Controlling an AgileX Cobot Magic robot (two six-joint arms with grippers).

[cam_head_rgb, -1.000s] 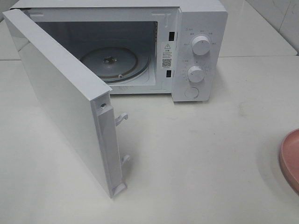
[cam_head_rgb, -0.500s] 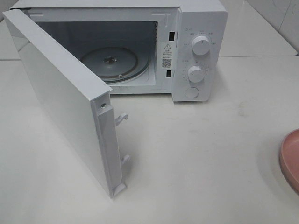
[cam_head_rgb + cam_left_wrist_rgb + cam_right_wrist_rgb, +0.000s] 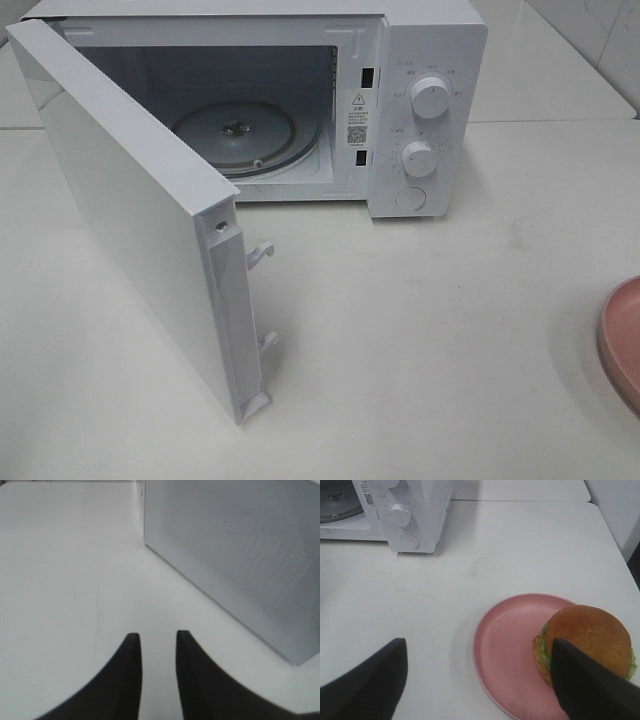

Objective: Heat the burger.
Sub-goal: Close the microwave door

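From the high camera, a white microwave (image 3: pixel 300 100) stands at the back of the white tabletop (image 3: pixel 450 330) with its door (image 3: pixel 140 220) swung wide toward the front left. The glass turntable (image 3: pixel 240 135) lies bare inside the cavity. Two round dials (image 3: pixel 430 97) sit one above the other on the control panel, with a round button (image 3: pixel 411 198) beneath them. At the right edge a sliver of the pink plate (image 3: pixel 622 340) shows; neither arm nor the burger appears in this view.

In the left wrist view, the left gripper (image 3: pixel 157 645) hangs over bare tabletop beside the outer face of the open door. Its dark fingers (image 3: pixel 127 680) stand close together with a narrow gap between them and nothing in it.

In the right wrist view, the right gripper (image 3: pixel 480 680) has its fingers (image 3: pixel 375 680) spread wide, holding nothing. The burger (image 3: pixel 582 642) sits on the pink plate, toward one side of it, bun top up and lettuce frilling out below. One finger overlaps the burger's edge in the picture, probably above it rather than touching, though the angle leaves that unclear. The microwave's panel stands well away from the plate.
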